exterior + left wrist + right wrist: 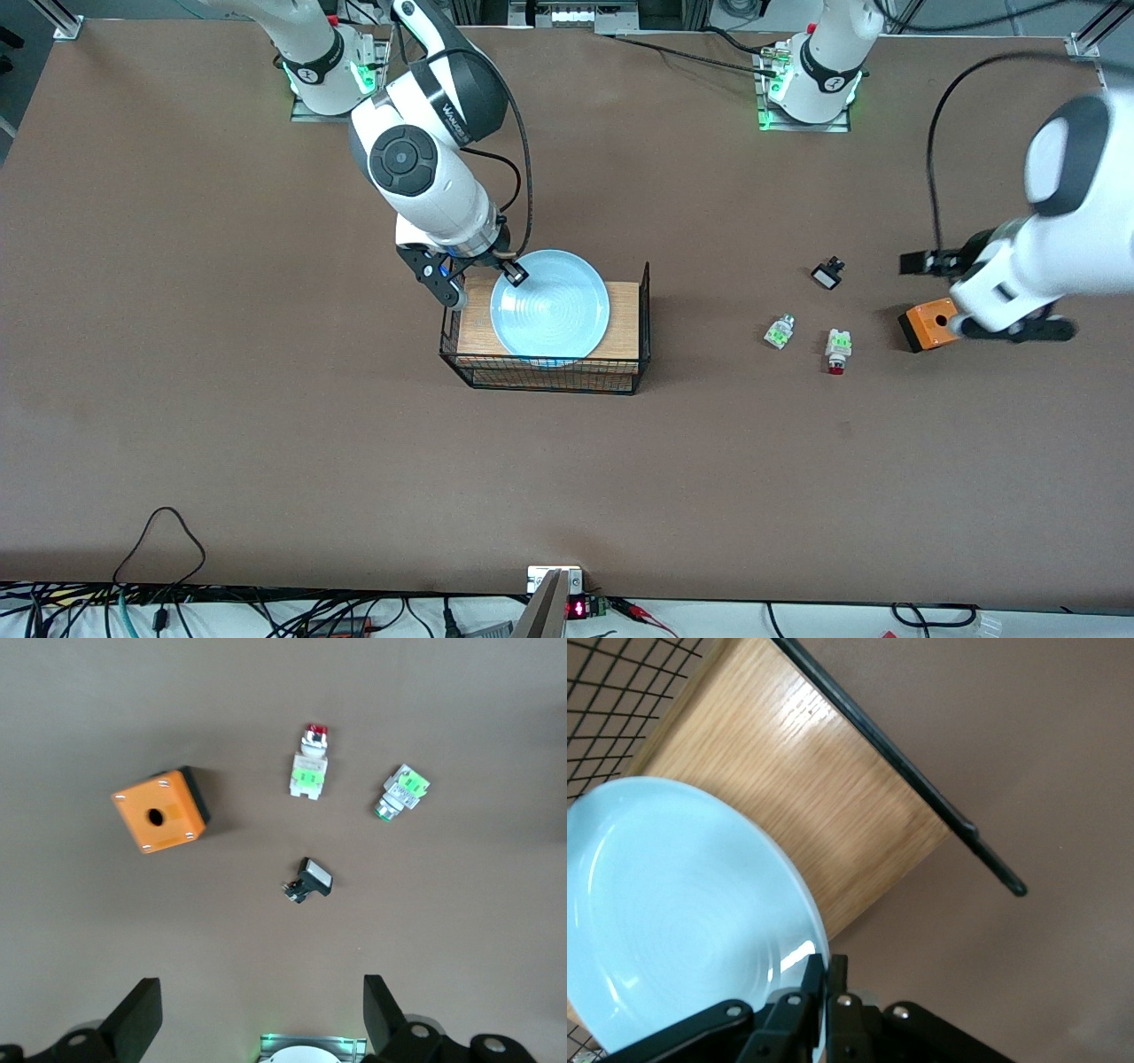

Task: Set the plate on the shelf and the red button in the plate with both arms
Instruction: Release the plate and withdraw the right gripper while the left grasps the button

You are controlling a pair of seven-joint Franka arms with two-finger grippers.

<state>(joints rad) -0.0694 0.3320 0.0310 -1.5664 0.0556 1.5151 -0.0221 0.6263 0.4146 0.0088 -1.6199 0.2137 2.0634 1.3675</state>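
red button (836,349) lone | R tool (514,270) pinches plate (550,304) rim | L tool (1019,330) open over orange box (927,324)

White lettering runs along the dark grey joint band of the white right robot arm (447,111), but it is too blurred to read with certainty. Nothing else in the views carries text that can be read

Front cam high, faces robots, whole table (266,425). Left wrist looks down; right wrist close; both share table.
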